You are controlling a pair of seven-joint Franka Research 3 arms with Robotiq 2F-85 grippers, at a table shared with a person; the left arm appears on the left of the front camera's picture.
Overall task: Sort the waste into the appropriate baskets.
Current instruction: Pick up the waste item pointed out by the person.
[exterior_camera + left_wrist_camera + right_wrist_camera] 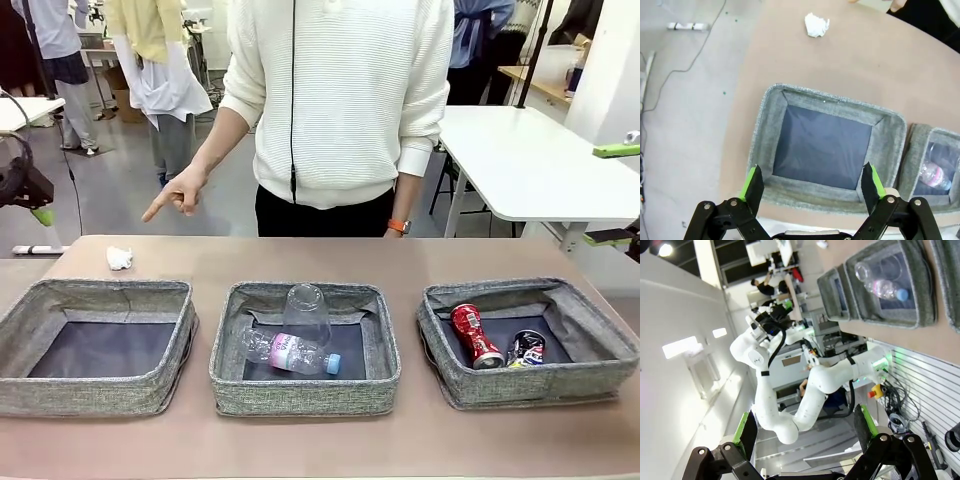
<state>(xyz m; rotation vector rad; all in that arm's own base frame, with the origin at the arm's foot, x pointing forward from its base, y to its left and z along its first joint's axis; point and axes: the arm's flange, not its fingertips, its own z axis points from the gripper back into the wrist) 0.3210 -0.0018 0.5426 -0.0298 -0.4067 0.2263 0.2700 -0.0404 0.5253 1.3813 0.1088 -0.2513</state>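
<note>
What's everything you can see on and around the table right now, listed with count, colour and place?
baskets: three, grey woven, in a row: left, middle, right
paper wad: one, white, on the table behind the left basket
plastic cup: one, clear, middle basket
bottle: one, clear, pink label, blue cap, middle basket
soda can: one, red, right basket
crushed can: one, dark, right basket
person's hand: pointing down toward the paper wad
left gripper: open, above the left basket
right gripper: open, off the table
</note>
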